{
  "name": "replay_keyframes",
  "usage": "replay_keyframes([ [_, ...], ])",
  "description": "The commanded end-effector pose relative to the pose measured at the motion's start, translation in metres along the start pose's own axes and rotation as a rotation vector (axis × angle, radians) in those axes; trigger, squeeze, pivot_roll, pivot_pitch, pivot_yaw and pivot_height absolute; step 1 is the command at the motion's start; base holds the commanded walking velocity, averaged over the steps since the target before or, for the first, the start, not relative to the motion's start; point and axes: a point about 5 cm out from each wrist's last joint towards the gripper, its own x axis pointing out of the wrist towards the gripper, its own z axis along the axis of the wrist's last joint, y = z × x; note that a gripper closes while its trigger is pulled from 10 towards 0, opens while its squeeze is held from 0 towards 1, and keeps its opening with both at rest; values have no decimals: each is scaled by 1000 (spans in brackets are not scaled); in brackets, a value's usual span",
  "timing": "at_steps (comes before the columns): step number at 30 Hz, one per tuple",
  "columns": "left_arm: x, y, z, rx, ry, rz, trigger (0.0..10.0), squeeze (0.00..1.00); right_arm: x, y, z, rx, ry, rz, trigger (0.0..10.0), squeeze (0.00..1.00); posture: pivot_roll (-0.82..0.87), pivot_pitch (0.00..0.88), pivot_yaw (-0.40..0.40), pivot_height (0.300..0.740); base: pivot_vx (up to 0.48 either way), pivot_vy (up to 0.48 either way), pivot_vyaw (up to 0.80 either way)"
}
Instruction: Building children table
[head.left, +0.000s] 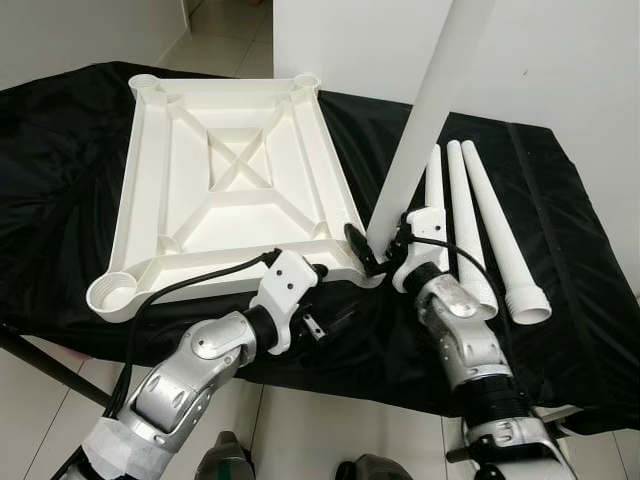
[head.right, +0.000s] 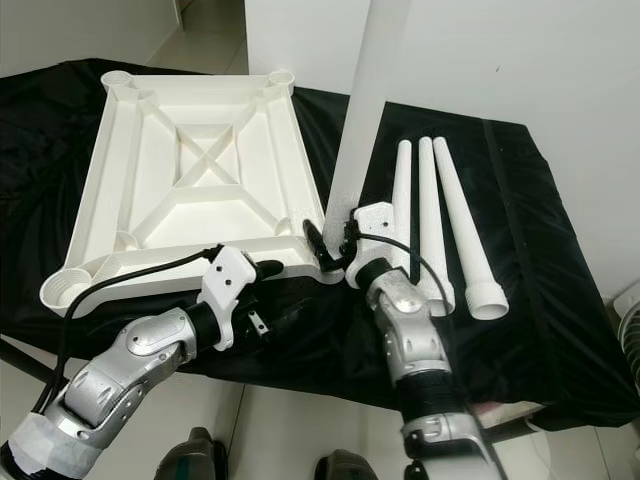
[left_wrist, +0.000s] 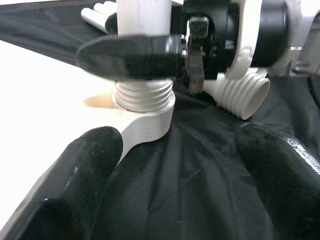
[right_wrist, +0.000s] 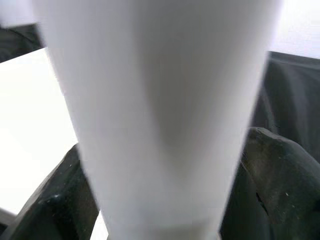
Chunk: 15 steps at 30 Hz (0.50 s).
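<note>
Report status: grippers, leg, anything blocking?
Right gripper open around upright leg, threaded end at tabletop corner socket. Left gripper open beside the socket. Three spare legs lie alongside, not obstructing.

A desk draped in wrinkled black cloth spans the scene. Behind it, at the far side, stands a plain white wall. To the far left, a pale tiled floor runs into an opening. Light tiles show near, below the desk's edge.
</note>
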Motion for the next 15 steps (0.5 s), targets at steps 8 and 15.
replay_keyframes([
  [8,1,-5,1,5,-2,-116,10000,0,6,0,-7,-35,48,196,10000,0,49,0,-36,740,0,0,0],
  [15,0,-4,2,10,-2,-108,10000,0,9,2,-12,-7,68,253,0,0,61,0,-40,740,0,0,0],
])
